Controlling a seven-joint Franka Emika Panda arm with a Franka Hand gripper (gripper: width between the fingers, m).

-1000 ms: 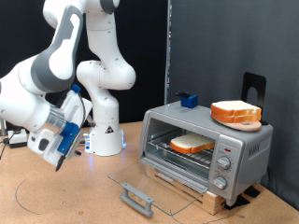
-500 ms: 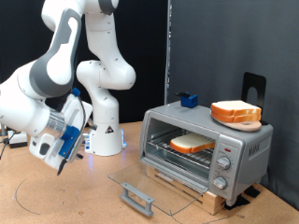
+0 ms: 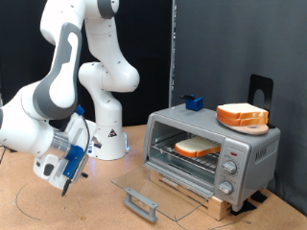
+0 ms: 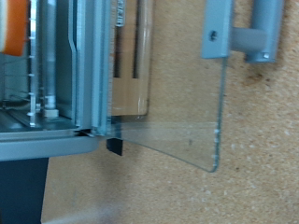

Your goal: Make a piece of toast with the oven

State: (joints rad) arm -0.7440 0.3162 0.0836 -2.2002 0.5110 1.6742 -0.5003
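Inside oven (image 3: 213,151), door down: piece of toast (image 3: 196,148); gripper (image 3: 67,184) apart.

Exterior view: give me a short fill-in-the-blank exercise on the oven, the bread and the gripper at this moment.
1. The oven's glass door is ____.
2. One piece of toast lies on the ____ inside the oven.
3. The other slices are piled on the oven's ____.
4. The gripper holds ____.

Missing: open; rack; top; nothing
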